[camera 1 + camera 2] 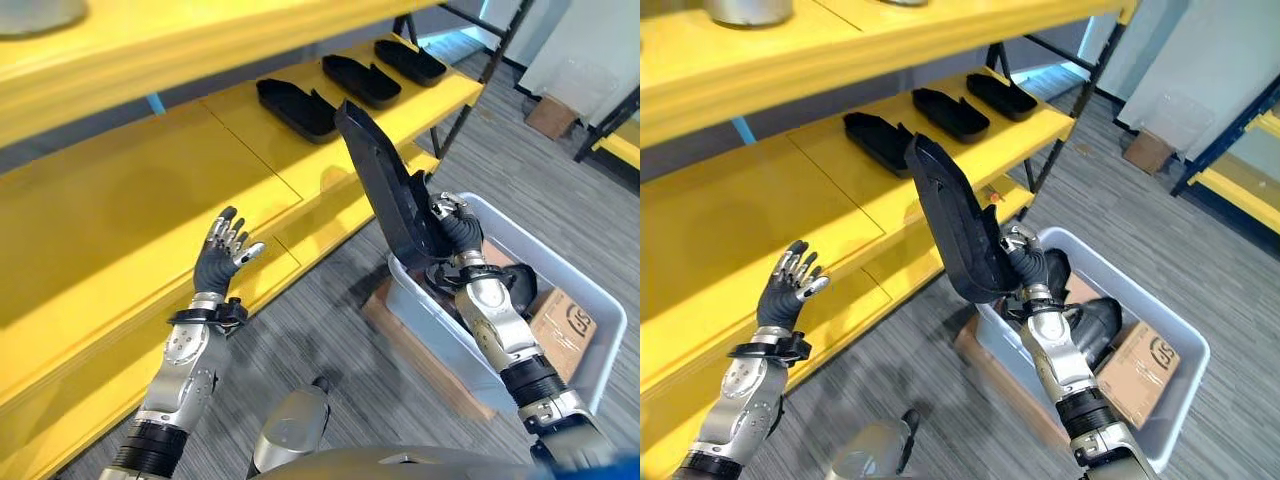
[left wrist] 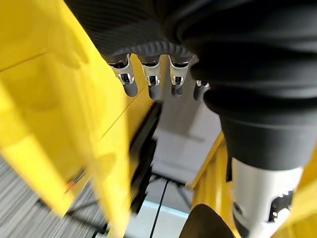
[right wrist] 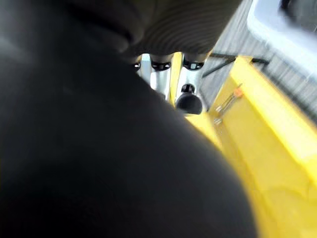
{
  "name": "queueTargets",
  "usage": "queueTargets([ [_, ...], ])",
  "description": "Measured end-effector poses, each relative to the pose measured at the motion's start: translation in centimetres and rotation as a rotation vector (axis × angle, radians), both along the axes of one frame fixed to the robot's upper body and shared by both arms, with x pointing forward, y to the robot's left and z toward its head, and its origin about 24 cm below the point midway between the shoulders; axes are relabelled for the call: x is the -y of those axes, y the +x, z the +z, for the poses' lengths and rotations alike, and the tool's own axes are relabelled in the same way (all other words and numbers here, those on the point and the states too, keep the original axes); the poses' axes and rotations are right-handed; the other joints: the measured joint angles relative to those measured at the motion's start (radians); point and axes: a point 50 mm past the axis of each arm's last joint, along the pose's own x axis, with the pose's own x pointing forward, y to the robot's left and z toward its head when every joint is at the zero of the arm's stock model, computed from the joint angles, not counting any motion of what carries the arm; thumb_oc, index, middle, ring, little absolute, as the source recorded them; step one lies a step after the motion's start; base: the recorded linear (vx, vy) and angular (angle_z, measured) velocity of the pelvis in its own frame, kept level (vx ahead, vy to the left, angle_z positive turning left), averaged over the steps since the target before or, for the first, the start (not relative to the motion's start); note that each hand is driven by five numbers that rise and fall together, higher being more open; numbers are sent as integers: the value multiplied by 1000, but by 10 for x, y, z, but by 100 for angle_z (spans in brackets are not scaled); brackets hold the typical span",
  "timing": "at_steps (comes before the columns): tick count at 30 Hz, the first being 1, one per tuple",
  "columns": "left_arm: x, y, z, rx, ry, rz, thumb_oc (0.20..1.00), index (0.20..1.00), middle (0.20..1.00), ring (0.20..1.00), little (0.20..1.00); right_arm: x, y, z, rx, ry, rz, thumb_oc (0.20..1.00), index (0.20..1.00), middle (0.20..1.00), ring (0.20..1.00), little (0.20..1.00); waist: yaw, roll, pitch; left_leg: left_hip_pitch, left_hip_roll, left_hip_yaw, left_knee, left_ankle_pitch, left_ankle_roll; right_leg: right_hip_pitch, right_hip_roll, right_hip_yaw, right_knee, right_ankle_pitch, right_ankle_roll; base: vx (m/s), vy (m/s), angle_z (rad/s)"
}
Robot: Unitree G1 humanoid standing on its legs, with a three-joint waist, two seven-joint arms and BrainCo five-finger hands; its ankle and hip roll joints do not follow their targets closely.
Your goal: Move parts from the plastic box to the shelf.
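black plastic part (image 1: 385, 185) stands tilted above the grey box (image 1: 590, 300), grasped at its lower end by the right hand (image 1: 452, 228). left hand (image 1: 222, 252) is raised with fingers spread, beside the yellow shelf (image 1: 140, 190), where three similar parts (image 1: 296, 108) lie.

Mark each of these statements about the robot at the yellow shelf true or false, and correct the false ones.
1. The right hand grips a long black part. True.
2. Three black parts already lie on the shelf. True.
3. The left hand holds a part too. False: it is open and holds nothing.
4. The plastic box stands on the shelf. False: it stands on the floor.
5. The held part lies flat in the box. False: it is raised above it, tilted toward the shelf.
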Motion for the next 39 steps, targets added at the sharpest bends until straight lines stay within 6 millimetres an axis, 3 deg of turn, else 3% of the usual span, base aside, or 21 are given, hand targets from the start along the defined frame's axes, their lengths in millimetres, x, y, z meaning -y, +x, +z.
queueTargets([
  [2, 0, 1, 3, 17, -4, 5, 1000, 1000, 1000, 1000, 1000, -2, -1, -1, -5, -5, 22, 200, 200, 200, 200, 200, -4, 22, -7, 24, -3, -46, -54, 32, 8, -35, 58, 83, 4, -31, 24, 100, 27, 72],
  [4, -1, -2, 3, 17, -3, 6, 1000, 1000, 1000, 1000, 1000, -4, 0, 0, -1, -14, 43, 200, 200, 200, 200, 200, 5, 33, -5, 71, -14, -56, -135, 60, -1, -86, 90, 97, -64, -35, 36, 142, -1, 56],
  [5, 4, -3, -1, 7, -15, -6, 1000, 1000, 1000, 1000, 1000, -4, 0, -2, -7, -14, 43, 200, 200, 200, 200, 200, -9, 55, -2, 96, -18, -73, -152, 84, 10, -109, 122, 100, -179, -29, 48, 152, -42, 18],
  [7, 8, -2, -5, 3, -47, -1, 1000, 1000, 1000, 1000, 1000, -7, 2, 0, -4, -16, 55, 200, 200, 200, 200, 200, -25, 85, 15, 114, 1, -118, -167, 90, 26, -169, 226, 161, -308, -31, 50, 179, -84, 26],
  [8, 13, 1, -8, -5, -58, -10, 1000, 1000, 1000, 1000, 1000, -9, 2, 1, -2, -16, 62, 200, 200, 200, 200, 200, -48, 99, 27, 122, 4, -153, -176, 97, 0, -197, 280, 183, -382, -15, 63, 138, -103, 74],
  [10, 21, 4, -11, -23, -60, -44, 1000, 1000, 1000, 1000, 1000, -11, 1, -2, -19, -21, 67, 200, 200, 200, 200, 200, -86, 80, 31, 160, -24, -173, -206, 94, -15, -247, 312, 179, -436, 41, 54, 105, -111, 82],
  [14, 25, -7, -19, -43, -101, -34, 1000, 1000, 1000, 1000, 1000, -3, -3, -12, -55, -32, 47, 200, 200, 200, 200, 200, -83, 52, 18, 288, -87, -236, -261, 90, -7, -206, 308, 153, -397, 84, 20, 155, -211, 68],
  [15, 26, -12, -23, -55, -112, -27, 1000, 1000, 1000, 1000, 1000, 3, -1, -14, -64, -54, 36, 200, 200, 200, 200, 200, -69, 53, 11, 315, -79, -265, -276, 93, -2, -158, 324, 106, -411, 95, -1, 170, -251, 87],
  [17, 25, -11, -23, -54, -114, -24, 1000, 1000, 1000, 1000, 1000, 4, 2, -10, -51, -62, 35, 200, 200, 200, 200, 200, -67, 68, 14, 316, -63, -265, -276, 91, -6, -155, 366, 93, -423, 101, -42, 94, -159, 39],
  [18, 25, -11, -22, -52, -114, -26, 1000, 1000, 1000, 1000, 1000, 3, 2, -9, -50, -61, 37, 200, 200, 200, 200, 200, -65, 78, 13, 313, -54, -262, -256, 81, -21, -143, 408, 86, -485, 141, -101, 51, -146, 12],
  [19, 24, -11, -22, -52, -105, -27, 1000, 1000, 1000, 1000, 1000, 1, 1, -11, -55, -59, 43, 200, 200, 200, 200, 200, -58, 58, 18, 285, -96, -216, -168, 69, -48, -113, 408, 92, -529, 236, -179, 64, -198, 9],
  [20, 24, -9, -20, -49, -98, -32, 1000, 1000, 1000, 1000, 1000, -1, 2, -11, -57, -47, 41, 200, 200, 200, 200, 200, -47, 7, 42, 212, -162, -177, -8, 25, -87, -90, 353, 77, -527, 193, -201, 55, -203, 30],
  [21, 23, -6, -13, -25, -76, -52, 1000, 1000, 1000, 1000, 1000, 3, 2, -10, -55, -33, 20, 200, 200, 200, 200, 200, -55, -9, 43, 141, -152, -214, 74, -32, -55, -75, 331, 88, -547, 194, -199, 44, -184, 64],
  [22, 22, -1, -3, 10, -57, -62, 1000, 1000, 1000, 1000, 1000, 7, 3, -8, -50, -27, 4, 200, 200, 200, 200, 200, -68, -27, 42, 100, -70, -268, 42, -51, -78, -76, 332, 93, -547, 181, -178, 50, -283, 94],
  [23, 22, 2, 11, 69, -55, -67, 1000, 1000, 1000, 1000, 1000, 17, 6, 0, -23, -57, -8, 200, 200, 200, 200, 200, -59, 5, 44, 119, 170, -322, -219, 24, -211, -54, 380, 75, -498, 67, -72, 31, -279, 77],
  [24, 20, 2, 10, 63, -58, -57, 1000, 1000, 1000, 1000, 1000, 15, 6, -2, -30, -45, -9, 200, 200, 200, 200, 200, -46, -20, 48, 137, 152, -318, -237, 58, -204, -47, 361, 65, -498, 54, -67, 15, -293, 58],
  [33, 30, -4, -1, 16, -91, -86, 1000, 1000, 1000, 1000, 1000, 4, 17, 21, 55, -52, 24, 200, 200, 200, 200, 200, -17, 23, 41, 139, 151, -397, -275, 63, -213, 6, 368, -27, -552, 20, -63, -45, -120, 33],
  [35, 38, -2, -2, 13, -102, -113, 1000, 1000, 1000, 1000, 1000, 5, 19, 26, 72, -74, 26, 200, 200, 200, 200, 200, -40, 41, 53, 98, 152, -313, -259, 88, -230, 3, 356, -83, -544, 14, -79, -22, 36, 64],
  [37, 39, -2, -1, 16, -98, -121, 1000, 1000, 1000, 1000, 1000, 4, 19, 27, 73, -71, 23, 200, 200, 200, 200, 200, -25, 53, 57, 85, 178, -268, -271, 72, -208, -19, 361, -93, -500, -2, -91, 24, 126, 31],
  [38, 38, -2, -1, 16, -94, -121, 1000, 1000, 1000, 1000, 1000, 4, 20, 26, 71, -69, 15, 200, 200, 200, 200, 200, -28, 56, 62, 70, 225, -157, -271, 70, -203, -27, 357, -99, -466, -28, -103, 58, 204, 15],
  [39, 38, -2, -1, 15, -90, -121, 1000, 1000, 1000, 1000, 1000, 3, 20, 26, 67, -61, 10, 200, 200, 200, 200, 200, -29, 49, 70, 68, 225, -148, -250, 66, -197, -28, 344, -100, -450, -41, -112, 97, 234, 11],
])
